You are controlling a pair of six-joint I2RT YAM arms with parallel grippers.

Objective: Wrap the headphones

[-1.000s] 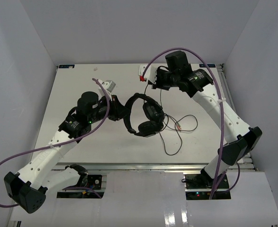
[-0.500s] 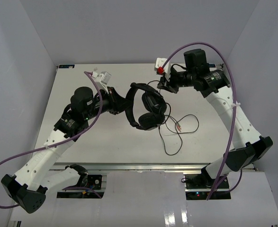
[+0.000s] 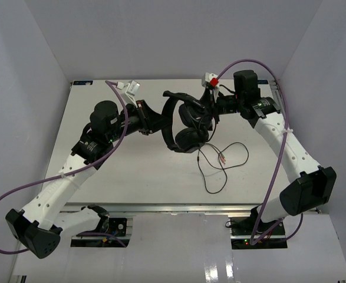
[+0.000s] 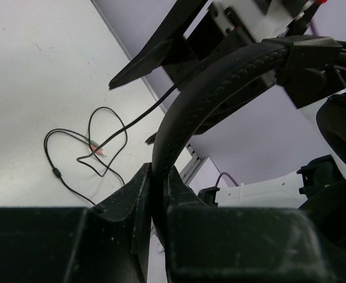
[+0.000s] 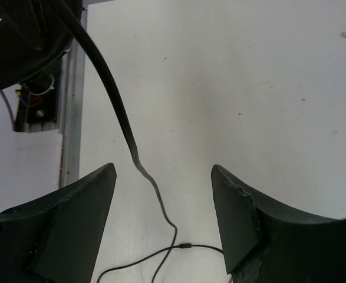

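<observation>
The black headphones (image 3: 188, 139) hang above the table's middle, tilted, with the headband (image 3: 171, 107) arching left. My left gripper (image 3: 160, 121) is shut on that headband; in the left wrist view the band (image 4: 220, 82) rises from between the pinching fingers (image 4: 134, 194). My right gripper (image 3: 210, 109) sits just right of the ear cups with its jaws open. In the right wrist view the thin dark cord (image 5: 125, 127) hangs loose between the open jaws (image 5: 162, 170), touching neither. The rest of the cord (image 3: 234, 154) lies looped on the table, reddish tips (image 3: 222, 160) near the loops.
The white table (image 3: 102, 177) is bounded by white walls at the back and sides. An aluminium rail (image 3: 184, 207) runs along its front edge. Thick purple cables (image 3: 19, 197) trail from both arms. A white clip with a red tip (image 3: 210, 79) sits atop the right wrist.
My right gripper has opened and let the cord go while shifting, close to the ear cups. My left gripper has lifted the headphones higher above the table.
</observation>
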